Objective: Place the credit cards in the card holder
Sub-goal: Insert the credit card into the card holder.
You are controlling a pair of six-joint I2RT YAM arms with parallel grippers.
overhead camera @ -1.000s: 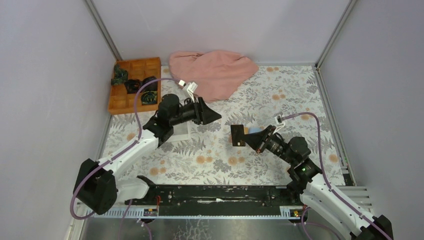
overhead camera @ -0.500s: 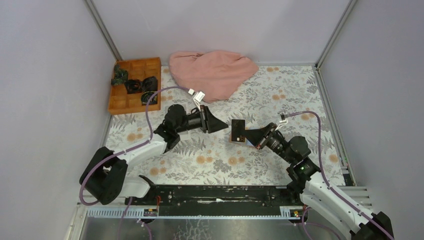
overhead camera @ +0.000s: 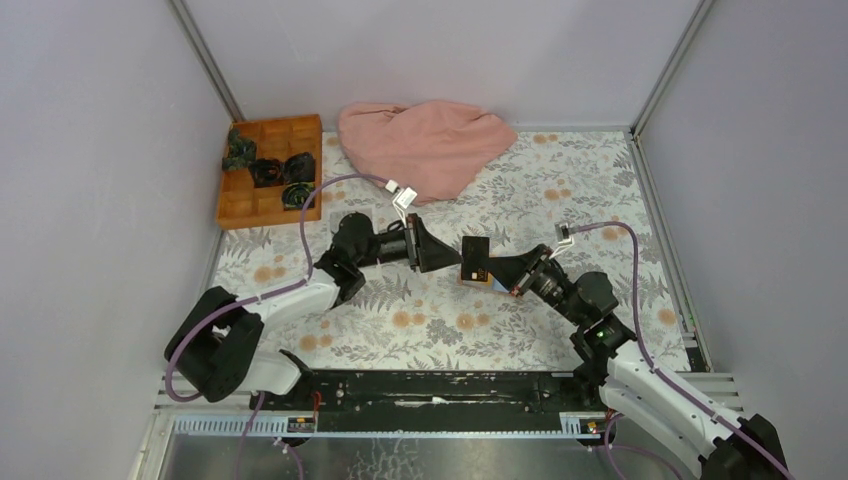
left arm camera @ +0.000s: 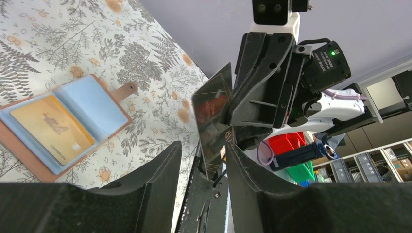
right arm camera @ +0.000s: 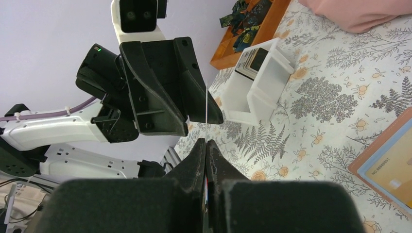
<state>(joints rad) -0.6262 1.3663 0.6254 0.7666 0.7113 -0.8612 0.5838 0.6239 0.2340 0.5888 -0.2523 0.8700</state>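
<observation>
Top external: left gripper (overhead camera: pixel 444 257), fingers apart, has moved up to the dark credit card (overhead camera: pixel 476 257) pinched by the right gripper (overhead camera: pixel 497 268).

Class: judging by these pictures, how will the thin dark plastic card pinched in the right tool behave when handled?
The thin dark plastic card is probably stiff: it juts from the right tool flat, without sagging. Its glossy face shows reflections, so it may slip in a light pinch. Edge-on it is a mere line, so likely light.

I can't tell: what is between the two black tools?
A thin, dark rectangular plastic card, pinched by the right tool, seen in the top view.
</observation>
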